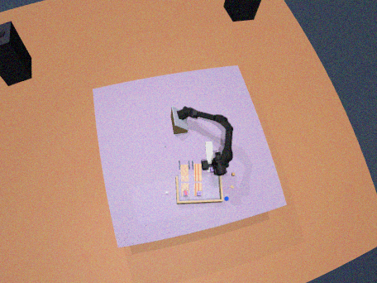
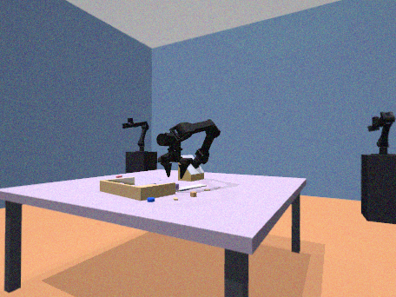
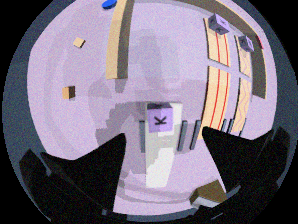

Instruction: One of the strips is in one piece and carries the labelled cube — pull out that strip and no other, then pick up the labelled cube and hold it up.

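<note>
gripper hovers with fingers released above the labelled cube on its pale strip; centre over the cube, descend straight, then clench.

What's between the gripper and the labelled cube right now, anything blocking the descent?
Nothing visible. In the wrist view the labelled cube sits on the pale strip, straight below the open gripper, with bare gap on both sides. The wooden frame and the orange strips lie off to the sides.
</note>
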`<state>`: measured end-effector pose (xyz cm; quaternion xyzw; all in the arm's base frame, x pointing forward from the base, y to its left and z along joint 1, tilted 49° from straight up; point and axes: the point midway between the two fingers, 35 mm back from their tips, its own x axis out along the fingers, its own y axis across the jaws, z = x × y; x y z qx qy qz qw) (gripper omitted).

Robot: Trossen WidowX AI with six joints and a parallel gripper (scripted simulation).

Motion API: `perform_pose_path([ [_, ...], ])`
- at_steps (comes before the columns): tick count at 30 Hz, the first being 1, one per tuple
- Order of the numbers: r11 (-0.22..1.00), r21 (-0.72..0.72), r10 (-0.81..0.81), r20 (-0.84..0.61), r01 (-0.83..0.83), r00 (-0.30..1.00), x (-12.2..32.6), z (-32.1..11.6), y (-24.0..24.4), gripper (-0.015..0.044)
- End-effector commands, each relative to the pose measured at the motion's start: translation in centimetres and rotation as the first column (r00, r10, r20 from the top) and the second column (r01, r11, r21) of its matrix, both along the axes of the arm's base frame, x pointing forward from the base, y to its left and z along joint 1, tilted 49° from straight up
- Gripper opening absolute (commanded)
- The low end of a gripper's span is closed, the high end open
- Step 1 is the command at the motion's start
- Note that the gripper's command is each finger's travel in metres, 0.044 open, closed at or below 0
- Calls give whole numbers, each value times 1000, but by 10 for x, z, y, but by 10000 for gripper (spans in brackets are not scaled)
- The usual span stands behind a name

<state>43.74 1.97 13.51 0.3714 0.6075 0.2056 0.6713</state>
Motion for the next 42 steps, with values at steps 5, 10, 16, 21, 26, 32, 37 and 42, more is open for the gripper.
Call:
perform_pose_path([
  [5, 1000, 3, 3, 6, -3, 1000, 6, -5, 7, 250],
  [10, 1000, 3, 3, 6, -3, 1000, 7, -10, 13, 250],
  [16, 1000, 4, 3, 7, -3, 1000, 9, -17, 20, 250],
  [21, 1000, 4, 3, 7, -3, 1000, 10, -22, 26, 250],
  [26, 1000, 5, 3, 7, -3, 1000, 11, -27, 32, 250],
  [32, 1000, 6, 3, 7, -3, 1000, 12, -32, 39, 250],
  [37, 1000, 5, 10, 13, -10, 1000, 12, -30, 39, 171],
  [42, 1000, 5, 10, 13, -10, 1000, 12, -30, 39, 138],
])
